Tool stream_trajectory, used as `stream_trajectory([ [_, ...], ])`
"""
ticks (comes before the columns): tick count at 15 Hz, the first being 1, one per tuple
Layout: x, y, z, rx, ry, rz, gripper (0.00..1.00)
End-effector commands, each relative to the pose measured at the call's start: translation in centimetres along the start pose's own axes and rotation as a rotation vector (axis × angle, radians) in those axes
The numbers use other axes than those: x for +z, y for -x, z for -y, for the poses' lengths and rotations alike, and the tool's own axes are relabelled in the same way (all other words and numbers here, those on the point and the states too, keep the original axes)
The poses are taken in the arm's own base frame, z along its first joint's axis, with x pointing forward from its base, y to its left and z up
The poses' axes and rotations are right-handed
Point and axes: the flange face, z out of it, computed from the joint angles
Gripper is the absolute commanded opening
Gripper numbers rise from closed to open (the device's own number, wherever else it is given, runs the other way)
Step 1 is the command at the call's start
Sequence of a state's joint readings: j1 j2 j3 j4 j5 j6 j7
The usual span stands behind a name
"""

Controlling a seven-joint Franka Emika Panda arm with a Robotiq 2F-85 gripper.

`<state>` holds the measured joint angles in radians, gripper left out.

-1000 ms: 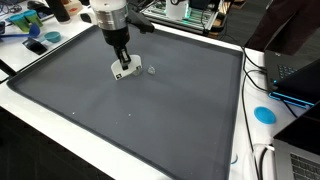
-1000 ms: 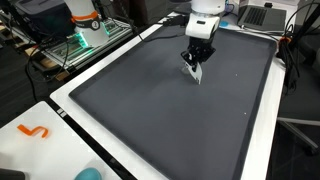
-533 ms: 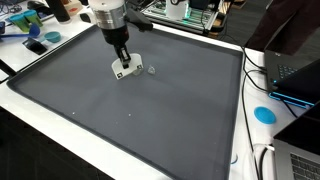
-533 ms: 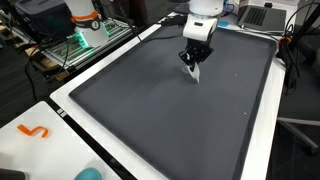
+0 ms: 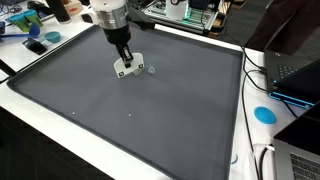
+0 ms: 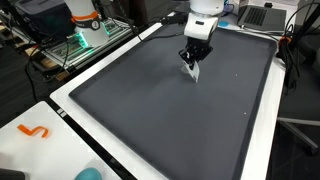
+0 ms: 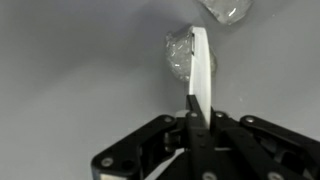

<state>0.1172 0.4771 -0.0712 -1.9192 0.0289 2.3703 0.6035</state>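
Wrist view, tool pinching white strip, clear wrapper partly hidden, clear scrap cropped above

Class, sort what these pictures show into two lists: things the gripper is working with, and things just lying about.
In use: gripper, white card, clear lump beside the card, dark mat.
Lying about: blue disc, laptop, orange squiggle.

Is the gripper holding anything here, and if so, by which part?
Yes. The gripper is shut on a thin white flat piece, pinched near its middle and seen edge-on in the wrist view. One end lies beside a crumpled clear wrapper.
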Motion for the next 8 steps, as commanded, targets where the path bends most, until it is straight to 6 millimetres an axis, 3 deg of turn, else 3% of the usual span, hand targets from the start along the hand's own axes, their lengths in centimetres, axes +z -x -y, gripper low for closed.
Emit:
stream_trajectory([
  [1, 0.0, 0.0, 0.0, 0.000, 0.000, 0.001, 0.04],
  [5, 0.0, 0.0, 0.0, 0.000, 0.000, 0.000, 0.01],
  [8, 0.6, 1.2, -0.1, -0.026, 0.018, 0.028, 0.01],
])
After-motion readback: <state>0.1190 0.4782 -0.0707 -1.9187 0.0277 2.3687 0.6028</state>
